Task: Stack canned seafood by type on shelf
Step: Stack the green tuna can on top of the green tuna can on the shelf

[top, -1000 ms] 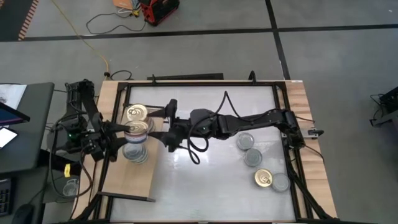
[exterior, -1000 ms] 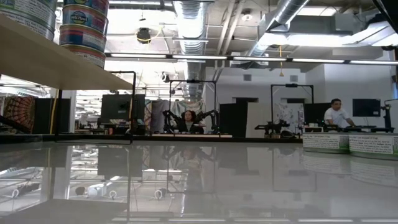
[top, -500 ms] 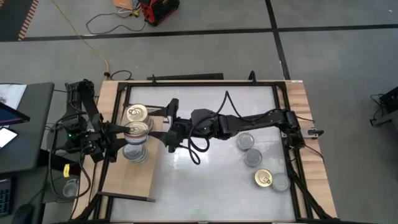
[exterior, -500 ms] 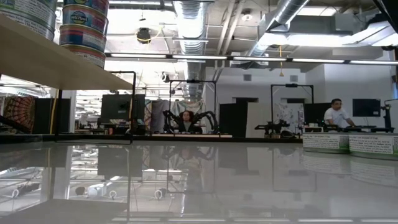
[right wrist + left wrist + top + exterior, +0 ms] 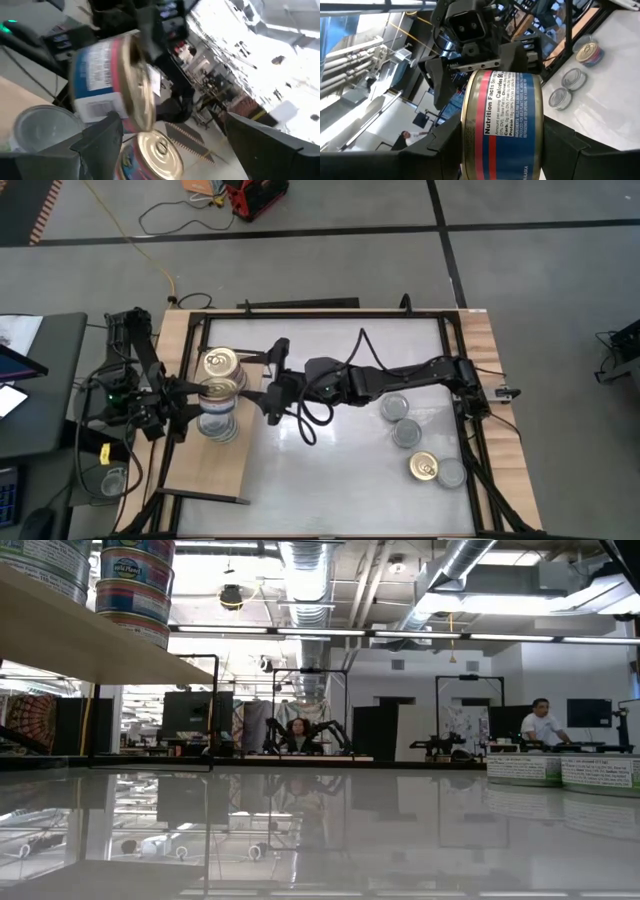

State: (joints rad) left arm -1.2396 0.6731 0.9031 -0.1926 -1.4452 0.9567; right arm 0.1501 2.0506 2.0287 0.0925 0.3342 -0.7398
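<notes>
High view: the shelf [image 5: 215,465], a light wooden board in a thin black frame, lies along the table's left edge. Above it the left gripper [image 5: 205,392] clasps a gold-topped tin [image 5: 220,390] held over a stack of tins [image 5: 218,425]; a second gold-topped stack [image 5: 218,363] stands just beside it on the shelf. The right gripper [image 5: 268,380], fingers spread and holding nothing, hangs just beside the shelf's inner edge. Four loose tins [image 5: 412,435] lie well away from the shelf, near the table's right side. Low view: the shelf [image 5: 100,645] appears from below, with stacked tins [image 5: 135,585] upon it. Left wrist view: the fingers [image 5: 570,150] grip the held tin [image 5: 502,125] by its flat ends, the right gripper [image 5: 475,55] facing it. Right wrist view: the held tin [image 5: 112,75] appears above a gold-topped stack [image 5: 155,150] on the shelf.
</notes>
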